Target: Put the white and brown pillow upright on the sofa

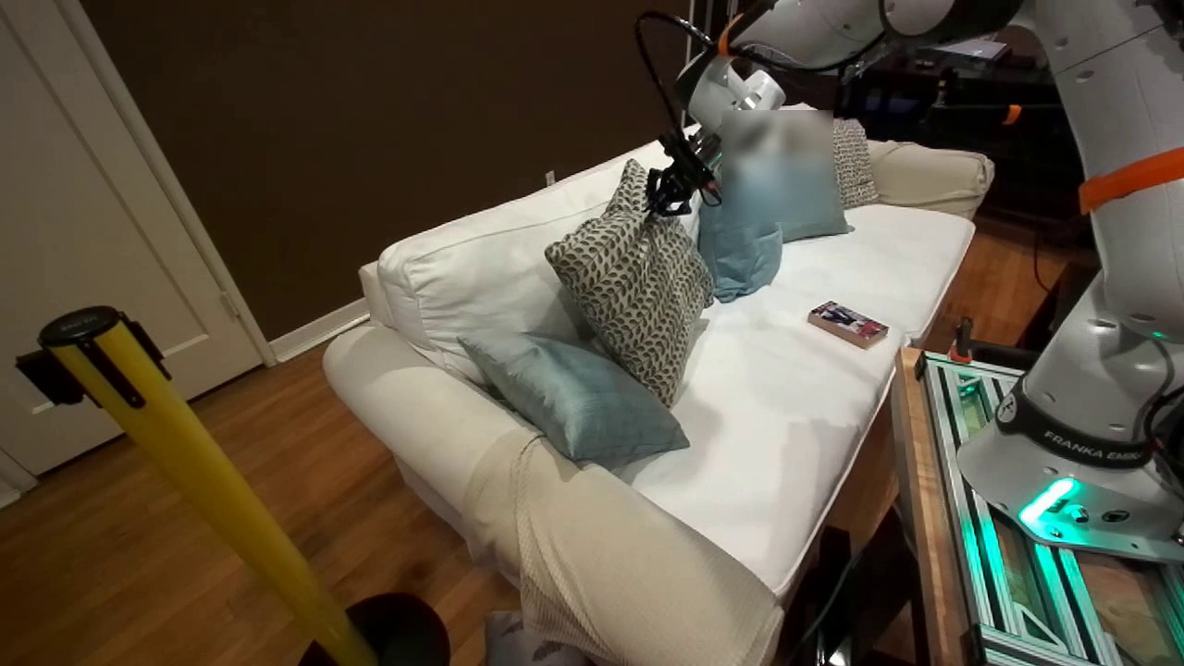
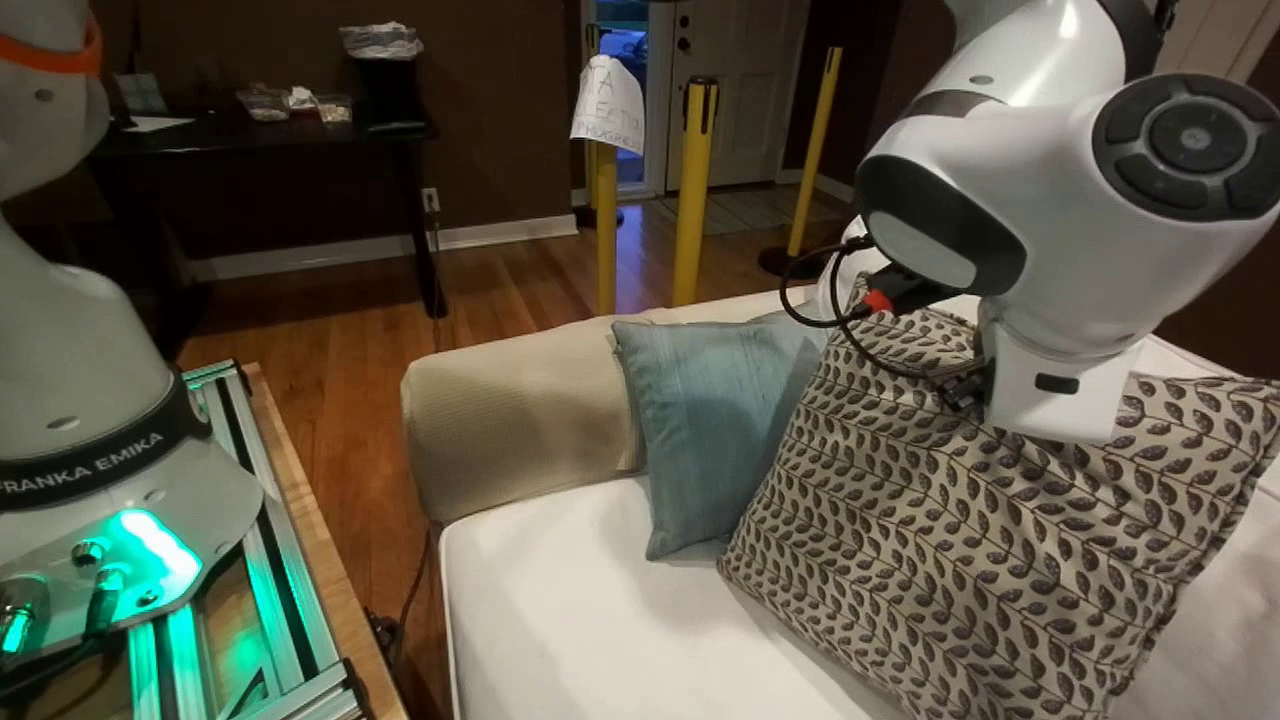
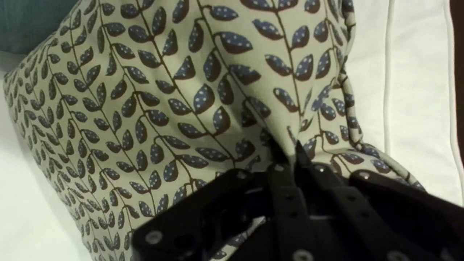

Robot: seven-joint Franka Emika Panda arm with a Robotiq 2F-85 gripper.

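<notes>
Likely light, soft and floppy; white and brown pillow (image 1: 643,287) tilted on sofa (image 1: 763,444), just beside a blue pillow (image 1: 583,398); hand (image 3: 287,148) narrow, pinching a cover fold near one edge; slim bite could slip; upper corner probably a surer hold.

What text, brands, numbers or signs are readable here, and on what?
"FRANKA EMIKA": black robot-base band.
"TA / ECT / PROGR": handwritten paper sign on a yellow post; words incomplete.
Book on the sofa: cover too small and blurred.
Stanchion cap: marking too small.
No numbers legible.
</notes>
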